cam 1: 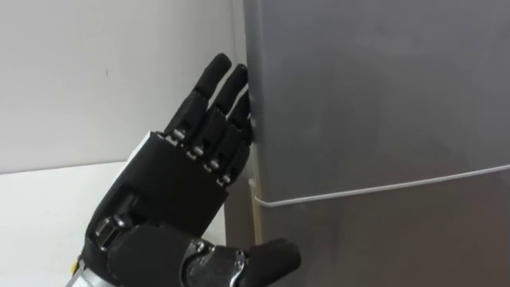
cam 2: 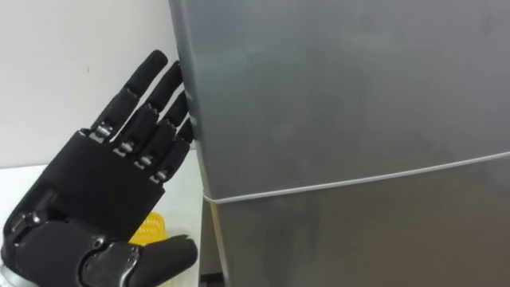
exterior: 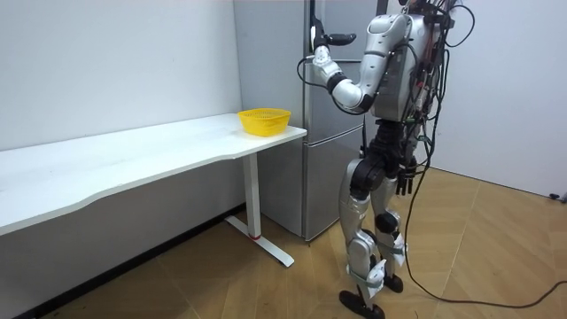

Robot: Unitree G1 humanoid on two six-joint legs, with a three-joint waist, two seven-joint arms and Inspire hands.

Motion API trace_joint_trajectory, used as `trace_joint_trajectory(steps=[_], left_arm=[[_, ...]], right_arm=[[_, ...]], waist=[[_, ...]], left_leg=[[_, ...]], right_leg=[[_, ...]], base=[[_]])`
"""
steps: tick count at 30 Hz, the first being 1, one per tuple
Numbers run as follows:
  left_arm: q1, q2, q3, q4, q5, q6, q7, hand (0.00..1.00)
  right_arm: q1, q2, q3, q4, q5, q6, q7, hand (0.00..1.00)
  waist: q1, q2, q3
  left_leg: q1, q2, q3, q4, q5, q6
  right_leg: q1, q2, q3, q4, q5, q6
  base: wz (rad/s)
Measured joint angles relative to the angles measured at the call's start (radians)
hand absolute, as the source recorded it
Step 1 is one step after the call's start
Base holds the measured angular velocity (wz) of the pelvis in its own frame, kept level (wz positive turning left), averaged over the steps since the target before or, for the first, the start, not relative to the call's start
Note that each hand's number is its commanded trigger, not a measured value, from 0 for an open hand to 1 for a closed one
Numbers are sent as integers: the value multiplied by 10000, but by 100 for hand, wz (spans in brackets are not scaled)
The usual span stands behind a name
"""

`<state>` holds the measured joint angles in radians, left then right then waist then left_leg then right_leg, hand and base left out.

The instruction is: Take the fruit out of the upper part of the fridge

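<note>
The grey fridge stands right in front of me, its upper door [cam 1: 374,88] closed above the seam to the lower door [cam 1: 398,239]. My left hand [cam 1: 175,183] is raised with straight fingers. The fingertips [cam 1: 239,104] lie against the left edge of the upper door, and the thumb sticks out below. It holds nothing. In the room view I stand upright facing the fridge [exterior: 332,133], left hand [exterior: 317,55] up at the door's edge. My right hand [exterior: 407,182] hangs by my hip.
A long white table [exterior: 133,159] runs along the wall to my left, its end next to the fridge. A yellow basket [exterior: 264,120] sits on that end, and part of it shows beside my palm [cam 2: 150,229]. Wooden floor lies behind me.
</note>
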<state>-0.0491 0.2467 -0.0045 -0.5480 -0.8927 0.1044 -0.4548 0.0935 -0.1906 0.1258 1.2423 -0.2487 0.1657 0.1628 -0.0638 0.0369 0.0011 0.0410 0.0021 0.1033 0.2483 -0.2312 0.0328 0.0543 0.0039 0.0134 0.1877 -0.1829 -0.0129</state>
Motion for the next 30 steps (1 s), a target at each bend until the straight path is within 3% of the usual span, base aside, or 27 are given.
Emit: trace_joint_trajectory(steps=[8, 15, 19, 23, 28, 30], left_arm=[[11, -94, -641, 4, -542, -34, -219, 0], [25, -105, -1288, 6, -526, -436, -218, 0], [24, -94, -1594, 6, -520, -621, -226, 14], [24, -7, -1595, 173, -574, -649, -291, 0], [22, 266, -1701, 235, -978, -682, -1058, 0], [16, 243, -1777, 221, -994, -735, -1169, 0]], right_arm=[[-153, -88, 428, -2, -9, 6, 4, 0], [-268, -98, 889, 23, -339, -30, 21, 0], [-348, -98, 891, 24, -408, -69, 19, 0], [-340, -103, 888, 71, -394, -119, -7, 0], [-340, -105, 893, 80, -284, -114, -1, 0], [-347, -104, 895, 81, -285, -121, 11, 0]], waist=[[173, 1, 4], [204, 11, 7], [199, 41, 19], [202, 104, 41], [192, 161, 54], [186, 202, 52]], left_leg=[[-178, -4, -109, 113, -54, 78], [-201, -86, -139, 119, -99, 166], [-200, -122, -193, 140, -144, 242], [-157, -144, -163, 196, -190, 319], [-119, -154, -7, 197, -237, 398], [-116, -158, 14, 197, -258, 430]], right_leg=[[-33, -18, -148, 4, -2, 32], [-18, -78, -43, 3, 37, 133], [-20, -86, 136, 45, 79, 201], [-14, -102, 221, 170, 81, 204], [-4, -119, 410, 169, 113, 257], [-18, -132, 408, 171, 127, 281]], base=[[11], [3], [1], [3], [-6], [-8]])
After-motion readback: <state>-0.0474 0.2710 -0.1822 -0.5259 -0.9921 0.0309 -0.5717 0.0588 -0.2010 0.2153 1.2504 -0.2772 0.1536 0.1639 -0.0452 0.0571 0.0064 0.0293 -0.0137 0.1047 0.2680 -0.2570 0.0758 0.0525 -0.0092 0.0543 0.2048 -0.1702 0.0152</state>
